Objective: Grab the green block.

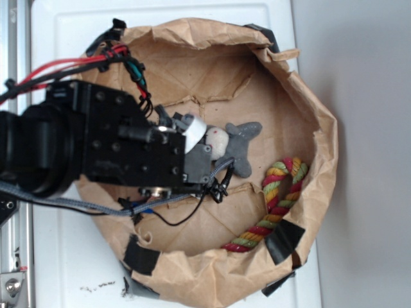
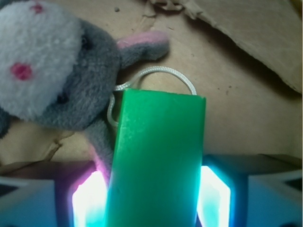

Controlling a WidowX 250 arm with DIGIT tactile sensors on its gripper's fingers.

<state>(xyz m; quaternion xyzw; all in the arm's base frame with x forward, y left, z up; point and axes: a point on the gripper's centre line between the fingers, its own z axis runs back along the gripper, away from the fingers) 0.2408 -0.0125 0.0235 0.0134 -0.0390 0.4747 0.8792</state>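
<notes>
In the wrist view the green block point(image 2: 158, 156) runs lengthwise between my gripper point(image 2: 154, 194) pads, filling the gap. Both glowing pads point(image 2: 90, 198) press against its long sides, so the gripper is shut on it. The block's far end lies beside the head of a grey and white plush toy point(image 2: 57, 75) and over a white cord loop point(image 2: 161, 73). In the exterior view my black gripper point(image 1: 196, 144) sits low inside the brown paper bag point(image 1: 308, 102), right beside the plush toy point(image 1: 231, 144). The arm hides the green block there.
A red-green-yellow braided rope point(image 1: 276, 199) lies along the bag's right inner wall. The crumpled bag walls rise all around, held with black tape point(image 1: 286, 240). Red and black cables point(image 1: 77, 67) trail from the arm at the left. The bag rests on a white surface point(image 1: 64, 256).
</notes>
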